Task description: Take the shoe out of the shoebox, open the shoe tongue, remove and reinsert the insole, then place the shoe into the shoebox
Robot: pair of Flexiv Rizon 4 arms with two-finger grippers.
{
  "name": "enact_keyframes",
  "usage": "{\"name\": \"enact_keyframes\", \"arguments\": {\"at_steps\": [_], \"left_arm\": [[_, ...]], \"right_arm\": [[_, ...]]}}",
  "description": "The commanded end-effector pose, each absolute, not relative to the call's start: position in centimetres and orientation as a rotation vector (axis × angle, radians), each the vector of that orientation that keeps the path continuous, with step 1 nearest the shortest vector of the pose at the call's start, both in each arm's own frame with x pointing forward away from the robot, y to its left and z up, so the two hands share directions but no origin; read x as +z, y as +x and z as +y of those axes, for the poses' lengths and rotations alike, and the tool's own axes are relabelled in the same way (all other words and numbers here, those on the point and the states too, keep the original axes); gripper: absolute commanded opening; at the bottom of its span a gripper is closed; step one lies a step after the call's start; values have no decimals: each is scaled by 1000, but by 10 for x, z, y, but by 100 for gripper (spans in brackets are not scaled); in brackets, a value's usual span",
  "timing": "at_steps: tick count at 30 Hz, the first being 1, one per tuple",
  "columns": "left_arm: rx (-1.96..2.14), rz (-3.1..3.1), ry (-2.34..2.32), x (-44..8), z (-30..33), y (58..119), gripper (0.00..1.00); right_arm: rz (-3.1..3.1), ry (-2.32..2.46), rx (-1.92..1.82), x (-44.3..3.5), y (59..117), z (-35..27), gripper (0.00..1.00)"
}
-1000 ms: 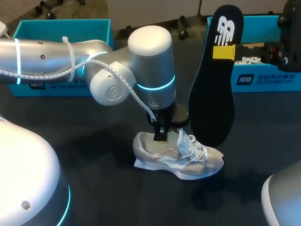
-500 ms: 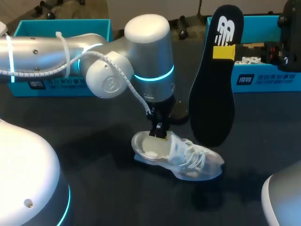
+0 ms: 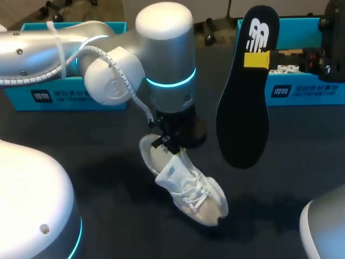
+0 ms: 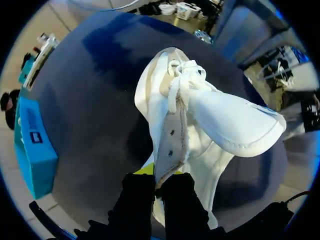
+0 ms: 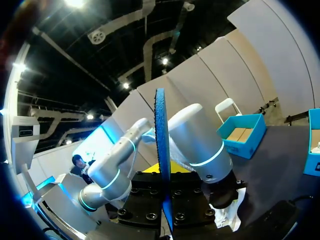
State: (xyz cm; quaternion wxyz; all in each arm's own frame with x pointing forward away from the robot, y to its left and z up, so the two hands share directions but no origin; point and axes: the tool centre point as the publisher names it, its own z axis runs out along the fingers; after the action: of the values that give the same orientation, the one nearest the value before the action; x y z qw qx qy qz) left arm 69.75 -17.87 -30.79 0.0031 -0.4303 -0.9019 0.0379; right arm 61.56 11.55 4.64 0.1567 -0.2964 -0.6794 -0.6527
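Observation:
My left gripper [image 3: 170, 143] is shut on the laced side edge of the white shoe [image 3: 186, 183], which hangs tilted from it, heel end up and toe low toward the table's front. In the left wrist view the fingers [image 4: 142, 192] pinch the eyelet strip, and the shoe [image 4: 200, 145] stretches away ahead with its tongue [image 4: 235, 125] folded out to one side. My right gripper [image 3: 256, 59] is shut on the black insole [image 3: 242, 113], holding it upright in the air to the right of the shoe. In the right wrist view the insole [image 5: 161, 145] shows edge-on between the fingers [image 5: 176, 167].
A teal shoebox [image 3: 70, 96] stands at the back left, behind my left arm. A second teal shoebox [image 3: 302, 90] stands at the back right, with my right arm over it. Dark tabletop [image 3: 118, 216] lies open in front.
My left gripper has lifted and swung the shoe: it lay flat with its toe to the right, and now hangs tilted with its toe toward the front. The insole has stayed still.

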Motion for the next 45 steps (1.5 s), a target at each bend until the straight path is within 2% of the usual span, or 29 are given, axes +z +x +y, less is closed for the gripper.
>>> {"name": "enact_keyframes", "arguments": {"at_steps": [1,18,20,27,45], "left_arm": [[47,-2619,-1808,-296,-168,686,0],[80,-2576,-1840,-294,-167,686,0],[98,-2489,-1967,-296,-166,686,0],[-7,-2245,-2212,-306,-167,678,0],[3,-2122,-2222,-344,-180,681,0]], "right_arm": [[-1947,-845,-1861,47,621,119,0],[-1947,-845,-1861,47,621,119,0],[-1947,-845,-1861,47,621,119,0],[-1947,-845,-1861,47,621,119,0],[-1947,-845,-1861,47,621,119,0]]}}
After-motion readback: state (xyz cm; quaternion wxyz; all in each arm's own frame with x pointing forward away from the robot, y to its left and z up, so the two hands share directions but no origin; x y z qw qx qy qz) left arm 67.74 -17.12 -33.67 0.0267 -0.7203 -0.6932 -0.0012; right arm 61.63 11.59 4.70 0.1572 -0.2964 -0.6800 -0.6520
